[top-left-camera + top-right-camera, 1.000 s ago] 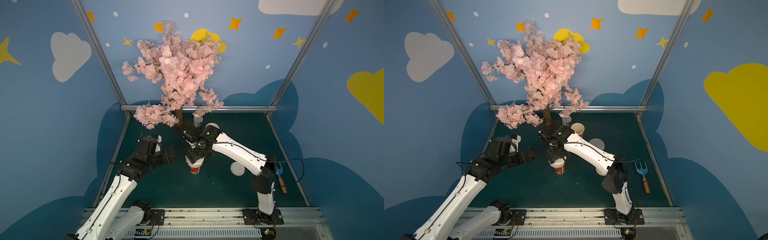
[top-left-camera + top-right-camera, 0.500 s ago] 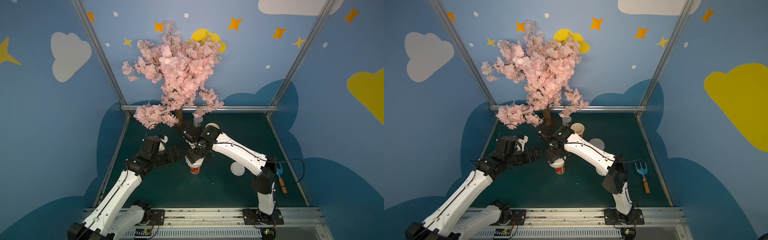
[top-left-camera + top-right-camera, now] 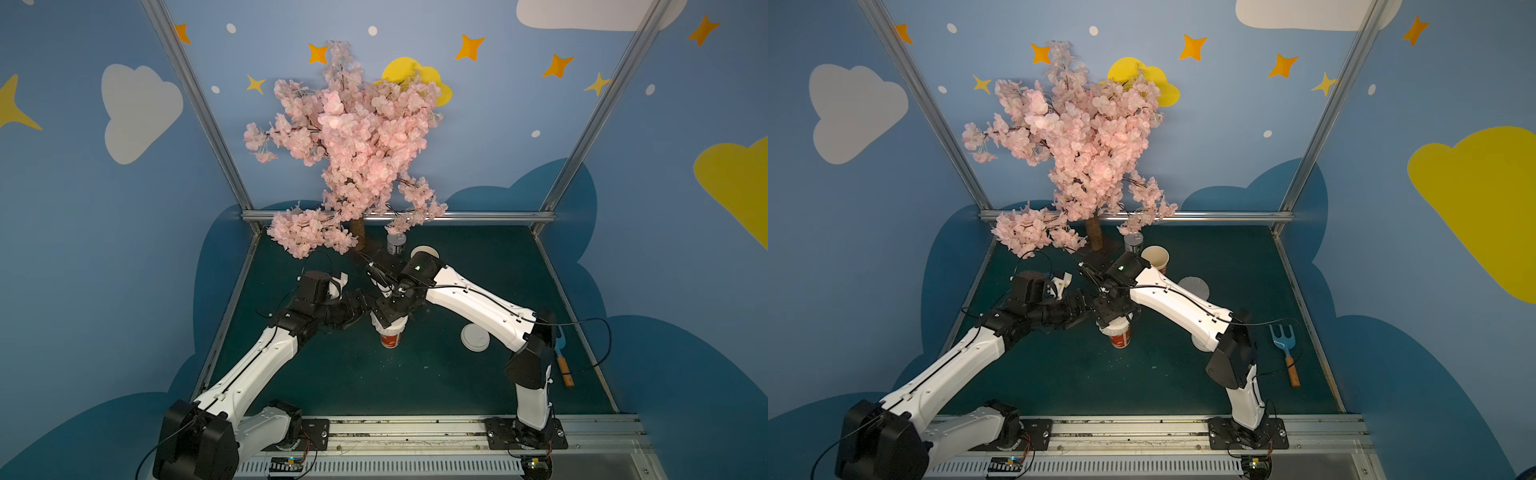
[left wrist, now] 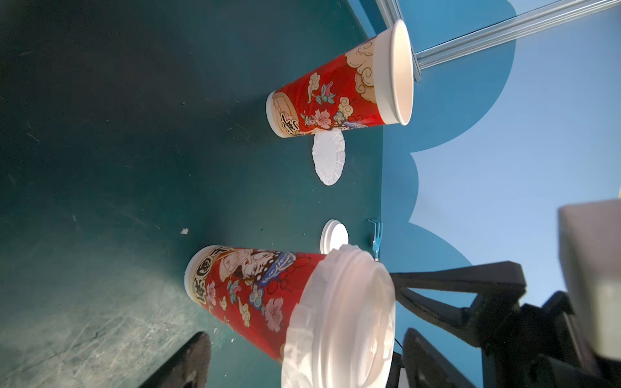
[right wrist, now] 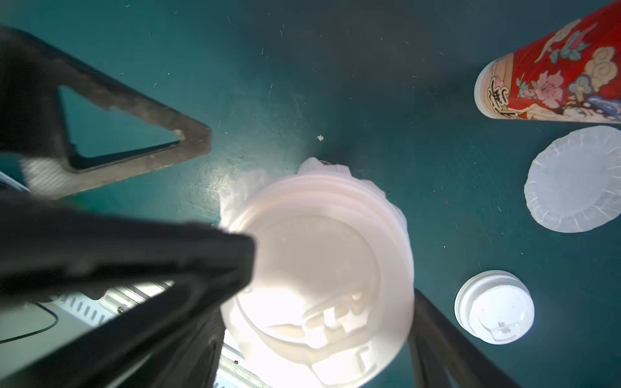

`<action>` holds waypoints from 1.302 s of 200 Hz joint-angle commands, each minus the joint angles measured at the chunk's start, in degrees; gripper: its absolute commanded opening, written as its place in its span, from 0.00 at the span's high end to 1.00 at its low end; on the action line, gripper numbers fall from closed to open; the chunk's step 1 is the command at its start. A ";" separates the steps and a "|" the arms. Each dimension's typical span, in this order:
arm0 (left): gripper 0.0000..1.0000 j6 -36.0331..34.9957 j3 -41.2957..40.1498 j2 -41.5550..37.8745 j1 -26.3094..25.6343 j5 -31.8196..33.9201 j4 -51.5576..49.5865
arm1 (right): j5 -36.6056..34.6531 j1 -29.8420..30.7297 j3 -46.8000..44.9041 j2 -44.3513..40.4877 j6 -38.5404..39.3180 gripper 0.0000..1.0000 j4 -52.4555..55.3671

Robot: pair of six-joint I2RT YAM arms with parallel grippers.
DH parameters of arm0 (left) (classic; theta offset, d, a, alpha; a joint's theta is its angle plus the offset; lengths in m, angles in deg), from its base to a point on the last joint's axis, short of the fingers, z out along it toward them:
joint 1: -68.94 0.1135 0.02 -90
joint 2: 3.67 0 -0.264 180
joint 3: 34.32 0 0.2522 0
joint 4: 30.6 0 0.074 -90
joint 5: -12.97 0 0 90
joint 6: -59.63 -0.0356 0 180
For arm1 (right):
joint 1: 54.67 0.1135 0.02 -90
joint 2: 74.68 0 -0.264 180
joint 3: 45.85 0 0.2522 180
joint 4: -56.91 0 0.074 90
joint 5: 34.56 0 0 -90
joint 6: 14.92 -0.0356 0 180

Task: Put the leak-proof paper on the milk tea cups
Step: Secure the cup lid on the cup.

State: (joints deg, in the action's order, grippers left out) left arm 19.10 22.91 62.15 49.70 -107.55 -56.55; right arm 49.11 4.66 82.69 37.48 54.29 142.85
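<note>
Tipping threatens: crinkled greyish-white round paper sheet (image 5: pixel 242 189) lies pinched under white domed plastic lid (image 5: pixel 319 268), straddled by right tool (image 3: pixel 395 321), jaws spread, grip uncertain. Left tool (image 3: pixel 362 306), jaws apart, flanks the red printed paper cup (image 3: pixel 390 340); an off-centre push could topple it.

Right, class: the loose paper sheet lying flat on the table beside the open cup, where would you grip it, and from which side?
Probably its pleated edge, from above. The paper sheet lies flat and thin, so there is no wall to clamp; the crinkled rim looks slightly raised. Take the edge facing away from the open cup, where a gripper has room.
</note>
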 commanded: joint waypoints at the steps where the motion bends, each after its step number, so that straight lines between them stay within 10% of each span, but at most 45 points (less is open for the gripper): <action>1: 0.11 0.51 -0.05 1.76 -0.17 -3.58 4.35 | -0.74 -0.40 -2.11 1.00 -0.52 0.18 1.82; 260: 0.28 -6.75 -0.18 8.21 -3.20 -0.07 -3.33 | 8.39 -3.08 -13.30 -13.83 -1.53 0.11 -9.23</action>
State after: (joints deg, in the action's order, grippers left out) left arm 14.38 23.37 69.08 46.90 -109.78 -52.86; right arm 53.33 3.26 73.12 29.41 54.29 137.80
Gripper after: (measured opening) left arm 0.726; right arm 0.889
